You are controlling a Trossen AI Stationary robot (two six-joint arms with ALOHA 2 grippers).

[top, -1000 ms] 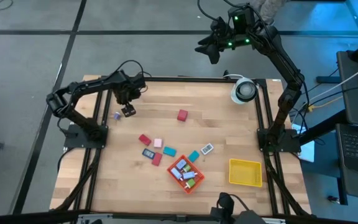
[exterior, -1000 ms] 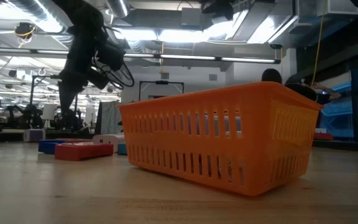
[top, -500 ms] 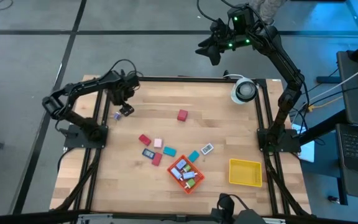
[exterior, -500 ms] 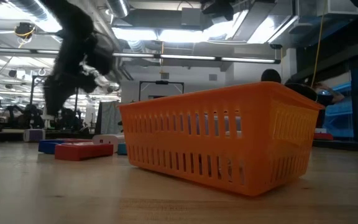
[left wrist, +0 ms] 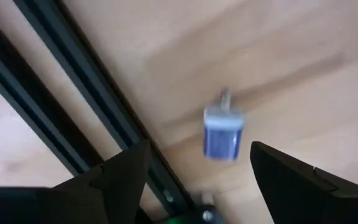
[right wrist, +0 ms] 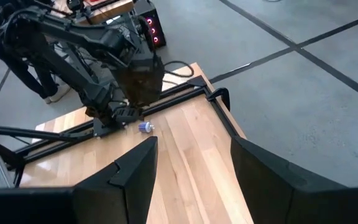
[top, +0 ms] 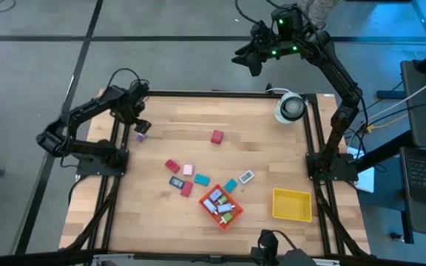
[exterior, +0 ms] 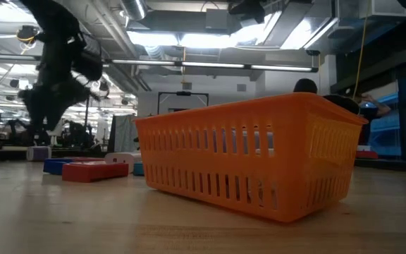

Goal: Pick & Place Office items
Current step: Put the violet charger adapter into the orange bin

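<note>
Hands first: our left hand (top: pixel 140 127) hangs over the far left corner of the desk (top: pixel 257 159), its fingers (left wrist: pixel 120 177) spread wide with nothing between them. Through the left wrist view we see a small blue piece with a pale cap (left wrist: pixel 224 132) lying on the wood just beside the dark frame rail (left wrist: pixel 73 118), under the gap between the fingers and untouched. From above, the same piece (top: pixel 140 137) sits just below the hand.

Our right hand (top: pixel 251 58) is raised well off the desk, beyond its far edge, fingers (right wrist: pixel 132 171) apart and holding nothing.

Most of the office items lie loose toward the near middle: a red block (top: pixel 217 137) alone farther back, then a red piece (top: pixel 171 165), a pink one (top: pixel 188 170), a teal one (top: pixel 202 179) and a pale one (top: pixel 246 176). Several more pieces rest inside the orange basket (top: pixel 207 198). A yellow tray (top: pixel 292 205) stands to its right, near but apart. A white round device sits at the far right corner.
</note>
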